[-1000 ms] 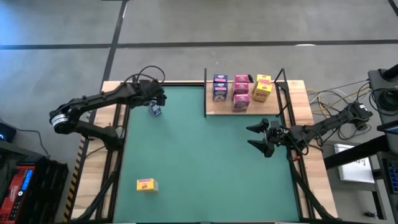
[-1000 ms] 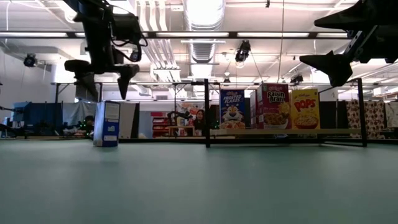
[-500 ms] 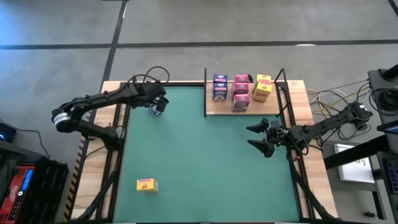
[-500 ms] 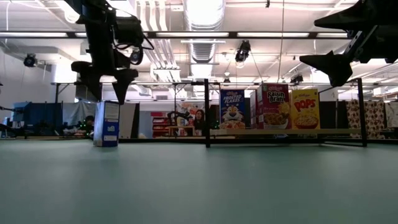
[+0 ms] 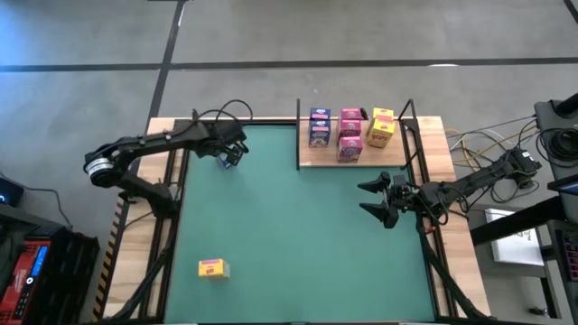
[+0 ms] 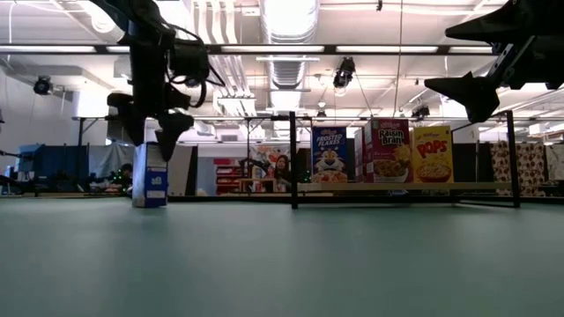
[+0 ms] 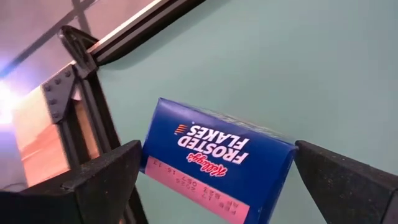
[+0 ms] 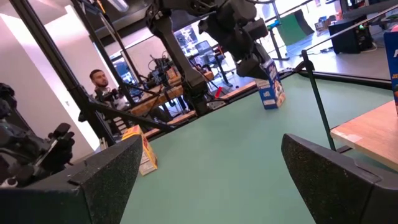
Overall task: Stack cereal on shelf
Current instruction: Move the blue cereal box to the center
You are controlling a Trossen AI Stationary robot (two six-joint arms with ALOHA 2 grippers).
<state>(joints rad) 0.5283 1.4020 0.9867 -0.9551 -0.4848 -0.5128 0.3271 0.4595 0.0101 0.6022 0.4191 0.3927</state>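
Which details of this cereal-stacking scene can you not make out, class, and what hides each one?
- Blue Frosted Flakes box: high view, top covered by the open left pincer.
- Yellow box: high view, print too small.
- Shelf boxes: low view, rear boxes hidden by front row.

Robotics lab, exposed ceiling ducts [image 6: 286, 35], workbenches [image 8: 168, 93], concrete floor [image 5: 361, 36]

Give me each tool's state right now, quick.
Left tool: open, straddling the blue Frosted Flakes box, not gripping it.
Right tool: open, empty, beside the shelf.
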